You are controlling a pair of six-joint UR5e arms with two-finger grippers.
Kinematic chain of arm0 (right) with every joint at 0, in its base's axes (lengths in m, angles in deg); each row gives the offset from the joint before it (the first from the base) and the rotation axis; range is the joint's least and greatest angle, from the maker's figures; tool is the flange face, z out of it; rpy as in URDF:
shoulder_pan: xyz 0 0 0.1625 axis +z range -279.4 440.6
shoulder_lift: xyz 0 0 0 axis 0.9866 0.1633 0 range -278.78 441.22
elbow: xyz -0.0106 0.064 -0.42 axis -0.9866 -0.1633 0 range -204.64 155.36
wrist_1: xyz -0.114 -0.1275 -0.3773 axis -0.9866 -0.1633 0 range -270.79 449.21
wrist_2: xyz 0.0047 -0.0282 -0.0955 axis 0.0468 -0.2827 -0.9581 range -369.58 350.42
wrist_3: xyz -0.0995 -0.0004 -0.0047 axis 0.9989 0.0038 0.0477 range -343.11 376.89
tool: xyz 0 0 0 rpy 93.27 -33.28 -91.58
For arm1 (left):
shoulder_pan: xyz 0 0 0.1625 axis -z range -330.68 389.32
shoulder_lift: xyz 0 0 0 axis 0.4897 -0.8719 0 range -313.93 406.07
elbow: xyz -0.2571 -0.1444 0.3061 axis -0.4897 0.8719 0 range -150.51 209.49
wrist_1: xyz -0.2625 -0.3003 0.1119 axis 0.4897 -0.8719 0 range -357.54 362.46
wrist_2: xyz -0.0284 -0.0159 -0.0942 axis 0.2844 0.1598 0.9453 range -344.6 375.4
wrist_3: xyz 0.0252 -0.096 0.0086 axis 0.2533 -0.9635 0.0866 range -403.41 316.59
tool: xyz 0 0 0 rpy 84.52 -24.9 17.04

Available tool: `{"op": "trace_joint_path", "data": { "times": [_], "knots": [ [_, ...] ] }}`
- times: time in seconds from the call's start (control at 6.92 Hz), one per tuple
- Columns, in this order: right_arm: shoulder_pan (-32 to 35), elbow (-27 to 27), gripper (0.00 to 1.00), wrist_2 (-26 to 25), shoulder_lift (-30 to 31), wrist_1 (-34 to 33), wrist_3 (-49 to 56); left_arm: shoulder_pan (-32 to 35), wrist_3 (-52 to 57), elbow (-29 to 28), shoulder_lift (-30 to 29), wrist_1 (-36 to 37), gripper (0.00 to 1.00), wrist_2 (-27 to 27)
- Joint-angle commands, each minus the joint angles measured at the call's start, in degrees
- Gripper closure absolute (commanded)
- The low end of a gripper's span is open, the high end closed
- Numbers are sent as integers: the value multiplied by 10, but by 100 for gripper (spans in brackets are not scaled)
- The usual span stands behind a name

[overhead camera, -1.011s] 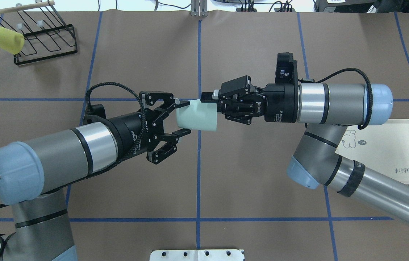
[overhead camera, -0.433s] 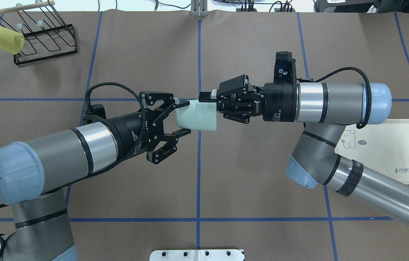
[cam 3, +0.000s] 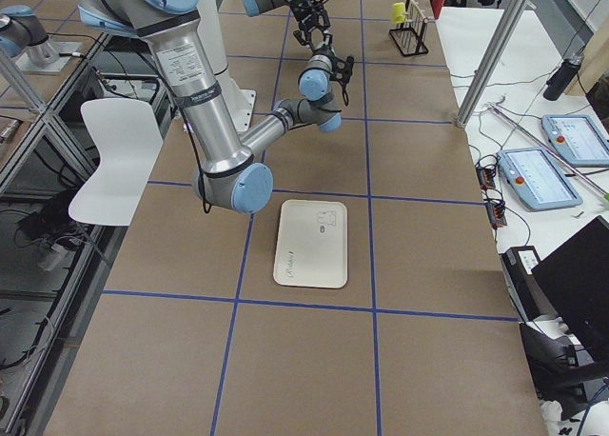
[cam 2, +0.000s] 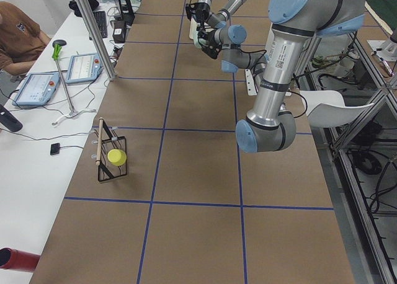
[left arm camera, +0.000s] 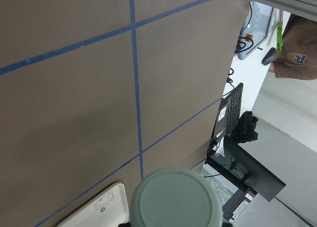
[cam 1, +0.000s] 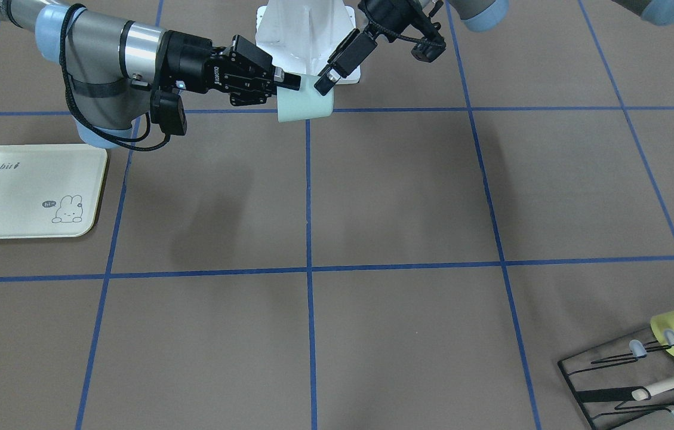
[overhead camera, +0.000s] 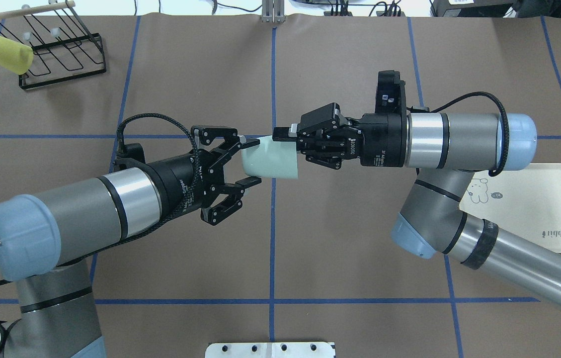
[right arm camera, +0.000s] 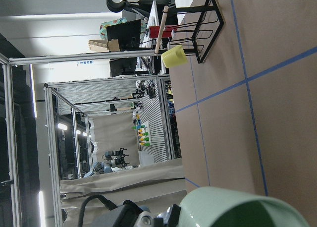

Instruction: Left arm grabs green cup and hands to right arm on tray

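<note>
I see the green cup [overhead camera: 271, 160] held in the air on its side above the middle of the table [overhead camera: 360, 238], close to where the blue tape lines cross. Its base points left and its mouth points right.

The right gripper [overhead camera: 287, 140] comes in from the right and is closing on the cup at the rim. One finger [overhead camera: 281, 133] lies along the outside of the far wall. The other is hidden from me, so I cannot tell whether it sits inside the mouth.

The left gripper [overhead camera: 252, 162] is spread wide around the base end. Its far fingertip is at the cup's far edge and its near fingertip is at the near edge. Both pads grip the plastic. In the left wrist view the round base fills the bottom centre of the picture.

The tray [overhead camera: 533, 209] lies flat well to the right, on the near side, partly covered by the right arm [overhead camera: 459, 144]. At the far left corner a yellow-green cup [overhead camera: 6, 53] hangs on a black wire rack [overhead camera: 66, 54].
</note>
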Motion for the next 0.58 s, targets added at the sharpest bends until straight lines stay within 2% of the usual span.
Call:
{"op": "trace_joint_path", "data": {
  "times": [0.0,0.14,0.29,0.43],
  "knots": [
    [-1,0,90,0,2,0,0,0,0,0,-3,-2,98,1],
    [-1,0,93,0,3,0,-1,0,3,0,-3,-3,22,2],
    [-1,0,93,0,4,2,0,0,36,0,-2,-4,0,2],
    [-1,0,93,0,5,2,0,0,40,0,0,-4,0,2]
  ]
}}
